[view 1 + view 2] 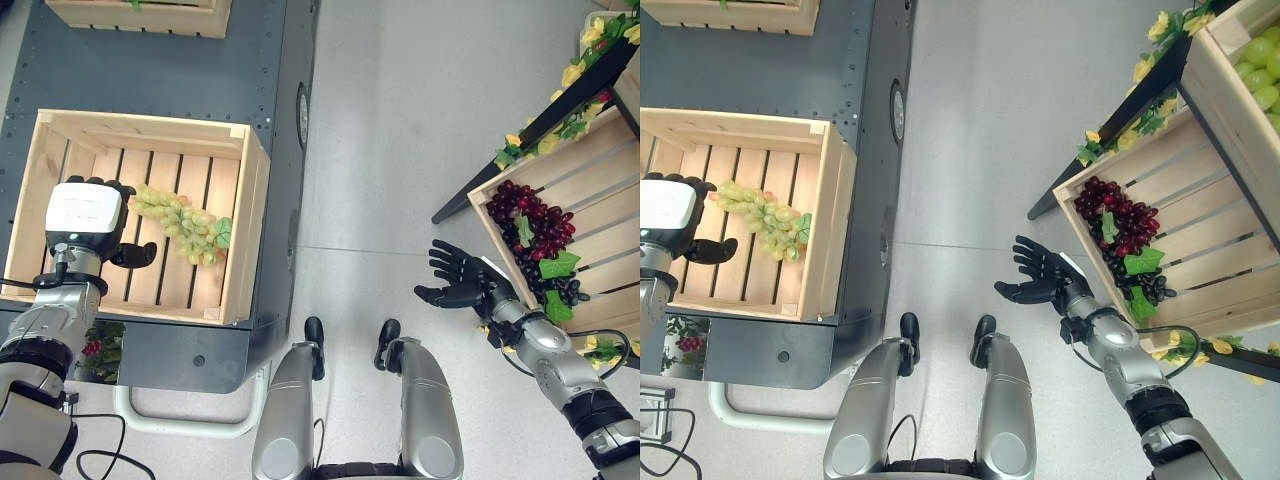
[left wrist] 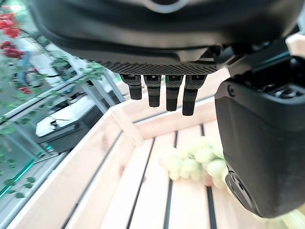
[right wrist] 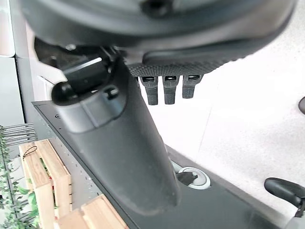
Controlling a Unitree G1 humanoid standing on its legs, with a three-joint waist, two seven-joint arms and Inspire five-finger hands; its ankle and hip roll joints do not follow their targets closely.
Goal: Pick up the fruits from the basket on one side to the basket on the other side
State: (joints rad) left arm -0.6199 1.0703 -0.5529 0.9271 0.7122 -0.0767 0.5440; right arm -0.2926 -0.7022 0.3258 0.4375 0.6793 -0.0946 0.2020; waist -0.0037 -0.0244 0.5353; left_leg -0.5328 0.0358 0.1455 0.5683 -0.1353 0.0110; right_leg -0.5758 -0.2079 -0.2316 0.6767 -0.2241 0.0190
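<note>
Right hand (image 1: 462, 280) spread, empty, hovers over floor beside right crate (image 1: 600, 190), dark grapes (image 1: 535, 225) inside awaiting pickup. Left hand (image 1: 85, 222) relaxed, fingers straight, above left crate (image 1: 245, 215); green grapes (image 1: 185, 225) lie loose on slats, not yet grasped.

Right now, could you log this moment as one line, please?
left hand open over green grapes in left crate | right hand open, empty, beside right crate

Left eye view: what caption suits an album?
Left hand open over green grapes in a wooden crate; right hand open beside a crate of dark grapes.
</note>
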